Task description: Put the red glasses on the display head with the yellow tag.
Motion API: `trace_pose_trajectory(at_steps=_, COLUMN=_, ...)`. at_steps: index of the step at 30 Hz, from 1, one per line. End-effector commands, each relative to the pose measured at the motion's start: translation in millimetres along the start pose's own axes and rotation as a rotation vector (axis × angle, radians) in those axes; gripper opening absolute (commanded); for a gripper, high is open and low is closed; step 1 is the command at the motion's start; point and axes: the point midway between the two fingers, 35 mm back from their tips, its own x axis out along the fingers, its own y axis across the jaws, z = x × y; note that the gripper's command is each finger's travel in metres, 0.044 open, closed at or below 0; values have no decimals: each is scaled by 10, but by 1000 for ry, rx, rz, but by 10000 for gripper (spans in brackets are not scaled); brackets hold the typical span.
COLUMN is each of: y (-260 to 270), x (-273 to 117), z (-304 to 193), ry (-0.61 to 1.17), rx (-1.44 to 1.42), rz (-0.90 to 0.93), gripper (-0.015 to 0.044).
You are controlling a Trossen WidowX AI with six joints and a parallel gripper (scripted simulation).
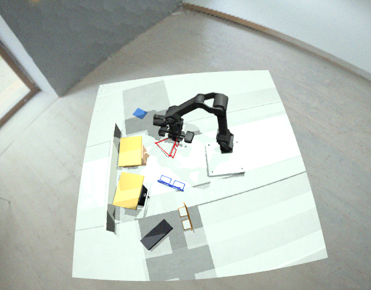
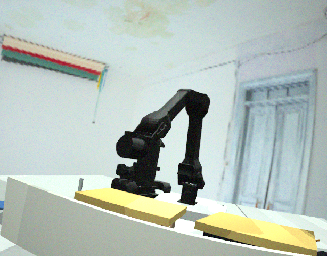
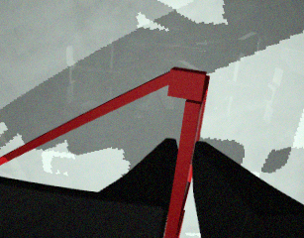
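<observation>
The red glasses (image 1: pixel 170 154) (image 3: pixel 187 85) lie on the table in front of the heads, temples folded out toward them. My gripper (image 1: pixel 176 139) (image 3: pixel 183 150) points down at the glasses' front bar and is shut on it; in the wrist view the bar fills the narrow gap between the fingertips, near one corner. A tan display head (image 1: pixel 144 156) and a black display head (image 1: pixel 142 195) stand side by side, mostly hidden under yellow boards (image 1: pixel 130 151) (image 1: pixel 129 190) (image 2: pixel 130 205) (image 2: pixel 257 231). I cannot make out a separate yellow tag. In the exterior view the fingertips are hidden.
Blue glasses (image 1: pixel 171 183) and orange glasses (image 1: pixel 188 217) lie on the table. A dark block (image 1: pixel 156 234) lies near the black head, and a blue block (image 1: pixel 139 113) beyond the tan one. A pale wall (image 1: pixel 110 174) (image 2: pixel 75 223) stands behind both heads.
</observation>
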Motion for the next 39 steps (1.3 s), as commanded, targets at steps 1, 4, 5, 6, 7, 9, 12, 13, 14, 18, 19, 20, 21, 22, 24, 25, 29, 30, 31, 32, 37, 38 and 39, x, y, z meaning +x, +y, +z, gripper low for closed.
trace_pose_trajectory(at_steps=1, y=-2, x=-1, z=0, ry=0, rx=0, rz=0, gripper=13)
trace_pose_trajectory(at_steps=4, y=-2, x=-1, z=0, ry=0, rx=0, rz=0, gripper=0)
trace_pose_trajectory(at_steps=5, y=-2, x=-1, z=0, ry=0, rx=0, rz=0, gripper=0)
trace_pose_trajectory(at_steps=6, y=-2, x=-1, z=0, ry=0, rx=0, rz=0, gripper=0)
trace_pose_trajectory(at_steps=7, y=-2, x=-1, z=0, ry=0, rx=0, rz=0, gripper=0)
trace_pose_trajectory(at_steps=9, y=0, x=-10, z=0, ry=0, rx=0, rz=0, gripper=0)
trace_pose_trajectory(at_steps=12, y=17, x=-94, z=-1, ry=-1, rx=0, rz=1, gripper=0)
trace_pose_trajectory(at_steps=13, y=24, x=-139, z=-1, ry=-1, rx=0, rz=1, gripper=0)
trace_pose_trajectory(at_steps=14, y=31, x=-193, z=-1, ry=-1, rx=1, rz=1, gripper=0)
trace_pose_trajectory(at_steps=18, y=48, x=-438, z=-2, ry=-2, rx=1, rz=2, gripper=0)
trace_pose_trajectory(at_steps=19, y=50, x=-496, z=-2, ry=-3, rx=2, rz=2, gripper=0)
trace_pose_trajectory(at_steps=20, y=53, x=-553, z=-2, ry=-3, rx=2, rz=2, gripper=0)
trace_pose_trajectory(at_steps=21, y=55, x=-610, z=-2, ry=-3, rx=2, rz=2, gripper=0)
trace_pose_trajectory(at_steps=22, y=56, x=-668, z=-2, ry=-4, rx=2, rz=2, gripper=0)
trace_pose_trajectory(at_steps=24, y=58, x=-769, z=-2, ry=-4, rx=3, rz=2, gripper=0)
trace_pose_trajectory(at_steps=25, y=59, x=-820, z=-2, ry=-4, rx=3, rz=3, gripper=0)
trace_pose_trajectory(at_steps=29, y=52, x=-1013, z=-2, ry=-5, rx=3, rz=3, gripper=0)
trace_pose_trajectory(at_steps=30, y=50, x=-1038, z=-2, ry=-6, rx=3, rz=3, gripper=0)
trace_pose_trajectory(at_steps=31, y=51, x=-1044, z=-2, ry=-6, rx=3, rz=3, gripper=0)
trace_pose_trajectory(at_steps=32, y=53, x=-1046, z=-2, ry=-6, rx=3, rz=3, gripper=0)
trace_pose_trajectory(at_steps=37, y=103, x=-1052, z=71, ry=-6, rx=3, rz=3, gripper=0)
trace_pose_trajectory(at_steps=38, y=126, x=-1055, z=109, ry=-7, rx=3, rz=3, gripper=0)
trace_pose_trajectory(at_steps=39, y=152, x=-1058, z=154, ry=-7, rx=3, rz=3, gripper=0)
